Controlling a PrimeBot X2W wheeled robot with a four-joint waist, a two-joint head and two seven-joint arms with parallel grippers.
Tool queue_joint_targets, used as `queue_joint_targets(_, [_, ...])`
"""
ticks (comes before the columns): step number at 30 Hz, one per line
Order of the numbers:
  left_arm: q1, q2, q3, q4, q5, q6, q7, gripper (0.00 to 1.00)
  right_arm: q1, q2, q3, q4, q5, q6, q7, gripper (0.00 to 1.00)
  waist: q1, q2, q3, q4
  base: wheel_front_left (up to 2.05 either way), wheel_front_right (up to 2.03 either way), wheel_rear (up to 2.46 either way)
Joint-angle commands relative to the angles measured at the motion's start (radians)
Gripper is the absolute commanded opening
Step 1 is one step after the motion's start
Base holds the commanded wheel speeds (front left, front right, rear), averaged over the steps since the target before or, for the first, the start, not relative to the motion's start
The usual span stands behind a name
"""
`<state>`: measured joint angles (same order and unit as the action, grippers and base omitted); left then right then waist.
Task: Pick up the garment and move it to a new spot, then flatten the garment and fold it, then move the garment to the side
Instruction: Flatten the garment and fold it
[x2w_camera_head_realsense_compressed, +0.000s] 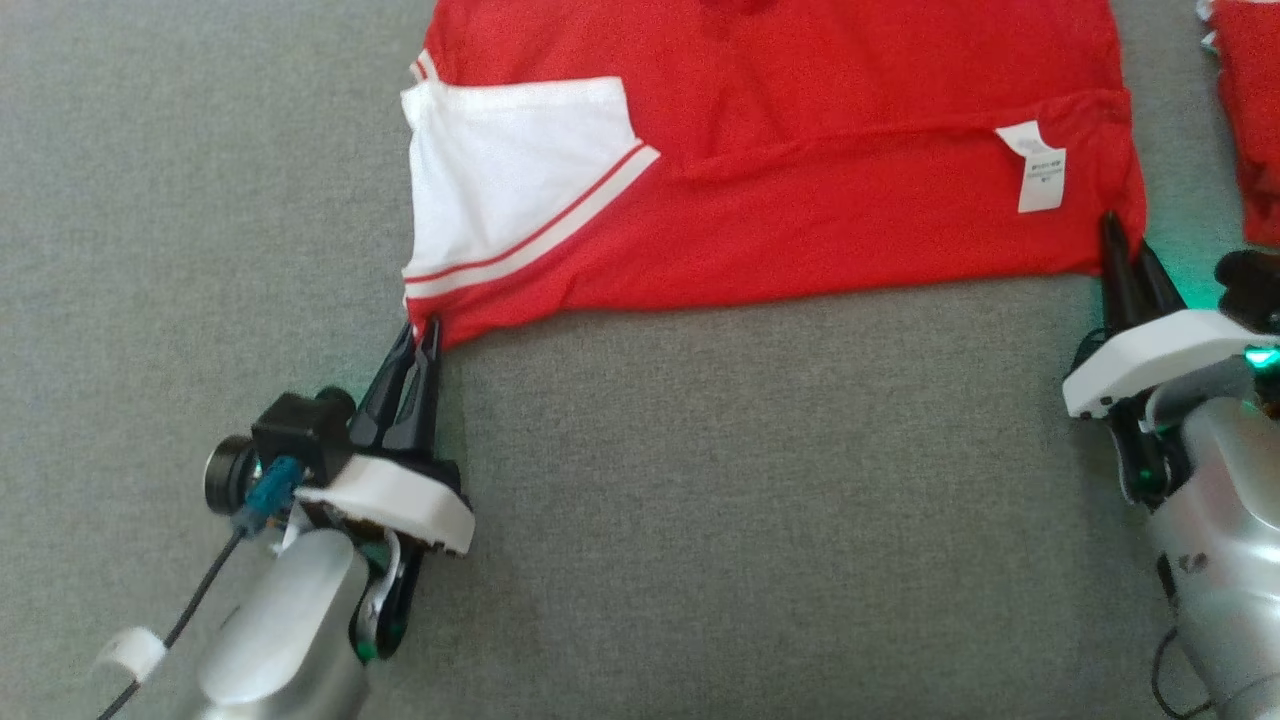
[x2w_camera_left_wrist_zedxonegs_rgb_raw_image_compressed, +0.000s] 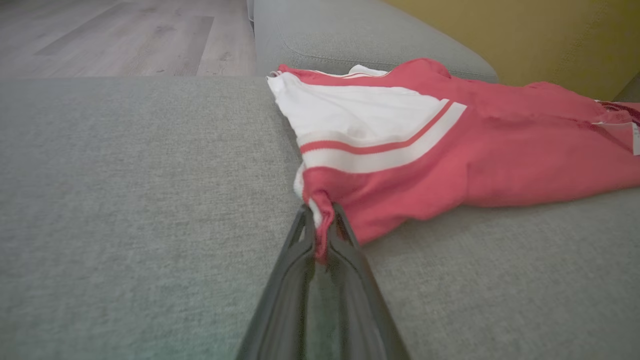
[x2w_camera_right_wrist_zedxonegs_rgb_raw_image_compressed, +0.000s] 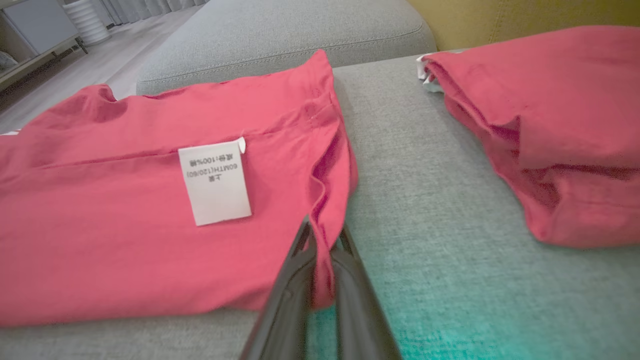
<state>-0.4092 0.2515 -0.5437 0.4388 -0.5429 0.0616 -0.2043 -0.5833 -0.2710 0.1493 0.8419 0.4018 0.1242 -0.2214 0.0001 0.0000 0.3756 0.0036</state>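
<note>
The red garment (x2w_camera_head_realsense_compressed: 800, 180), a small shirt with a white sleeve (x2w_camera_head_realsense_compressed: 500, 170) trimmed in red stripes, lies spread on the grey sofa cushion (x2w_camera_head_realsense_compressed: 700, 500). Its near hem runs left to right across the middle of the head view. The left claw (x2w_camera_head_realsense_compressed: 422, 330) is pressed together on the near-left corner, just below the sleeve, with a bunch of red cloth pinched between its fingers. The right claw (x2w_camera_head_realsense_compressed: 1124, 240) pinches the near-right corner, near the white care label (x2w_camera_head_realsense_compressed: 1038, 165). A second red garment (x2w_camera_head_realsense_compressed: 1250, 120) lies apart at the far right. The cloth looks thin, light and limp, so it will likely sag and crease between the two holds. It also seems to be doubled over already, so a pinch may catch only the top layer. The corners are the sensible places to hold, as both claws do now. Lifting them level with the hem taut should carry a fold over cleanly, though a shallow bite could slip out.
</note>
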Motion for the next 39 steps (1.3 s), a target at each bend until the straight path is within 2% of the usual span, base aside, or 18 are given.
queue_joint_targets(1, [0.011,0.032,0.034,-0.028,0.012,0.003,-0.011,0.0,0.014,-0.023,0.016,-0.007,0.01,0.007,-0.008,0.0,-0.0001,0.0,-0.006,-0.003,0.0,0.0,0.0])
queue_joint_targets(8, [0.081,0.065,0.044,-0.124,0.008,0.017,-0.027,0.0,0.068,-0.109,0.078,-0.054,0.133,0.007,-0.017,0.0,-0.0001,0.0,-0.044,-0.005,0.0,0.0,0.0])
queue_joint_targets(15, [0.248,0.105,0.02,-0.277,-0.005,0.037,-0.011,0.0,0.249,-0.204,0.136,-0.181,0.251,0.007,-0.006,0.0,-0.0001,0.0,-0.088,0.002,0.0,0.0,0.0])
queue_joint_targets(20, [0.358,0.137,0.008,-0.361,-0.01,0.069,0.01,0.0,0.36,-0.25,0.139,-0.258,0.268,0.007,-0.007,0.0,-0.0001,0.0,-0.099,0.005,0.0,0.0,0.0])
queue_joint_targets(25, [0.432,0.158,-0.001,-0.425,-0.019,0.086,0.022,0.0,0.464,-0.269,0.098,-0.339,0.266,0.007,0.003,0.0,-0.0001,0.0,-0.1,0.018,0.0,0.0,0.0])
queue_joint_targets(26, [0.44,0.161,-0.002,-0.432,-0.022,0.087,0.026,0.0,0.485,-0.269,0.087,-0.356,0.263,0.007,0.009,0.21,-0.0001,0.0,-0.101,0.02,0.0,0.0,0.0])
queue_joint_targets(27, [0.445,0.161,-0.001,-0.436,-0.025,0.09,0.026,0.0,0.505,-0.267,0.075,-0.372,0.263,0.007,0.018,0.5,-0.0001,0.0,-0.101,0.022,0.0,0.0,0.0])
queue_joint_targets(28, [0.447,0.16,0.002,-0.438,-0.028,0.092,0.025,0.0,0.524,-0.263,0.062,-0.389,0.26,0.007,0.025,1.0,-0.0001,0.0,-0.102,0.024,0.0,0.0,0.0])
queue_joint_targets(29, [0.446,0.159,0.003,-0.438,-0.031,0.093,0.025,0.4,0.54,-0.259,0.05,-0.408,0.256,0.007,0.032,1.0,-0.0001,0.0,-0.102,0.024,0.0,0.0,0.0])
queue_joint_targets(30, [0.442,0.157,0.004,-0.437,-0.034,0.093,0.026,0.97,0.554,-0.254,0.037,-0.426,0.251,0.007,0.038,1.0,-0.0001,0.0,-0.103,0.025,0.0,0.0,0.0])
queue_joint_targets(31, [0.436,0.154,0.007,-0.436,-0.037,0.094,0.028,1.0,0.567,-0.249,0.024,-0.445,0.245,0.007,0.042,1.0,-0.0001,0.0,-0.103,0.025,0.0,0.0,0.0])
queue_joint_targets(35, [0.368,0.158,0.015,-0.447,-0.013,0.098,0.031,1.0,0.593,-0.223,-0.034,-0.532,0.211,0.007,0.045,1.0,-0.0001,0.0,-0.096,0.015,0.0,0.0,0.0])
queue_joint_targets(39, [0.21,0.176,0.019,-0.487,0.031,0.086,0.085,1.0,0.595,-0.189,-0.09,-0.629,0.165,0.007,0.042,1.0,-0.0001,0.0,-0.054,-0.001,0.0,0.0,0.0])
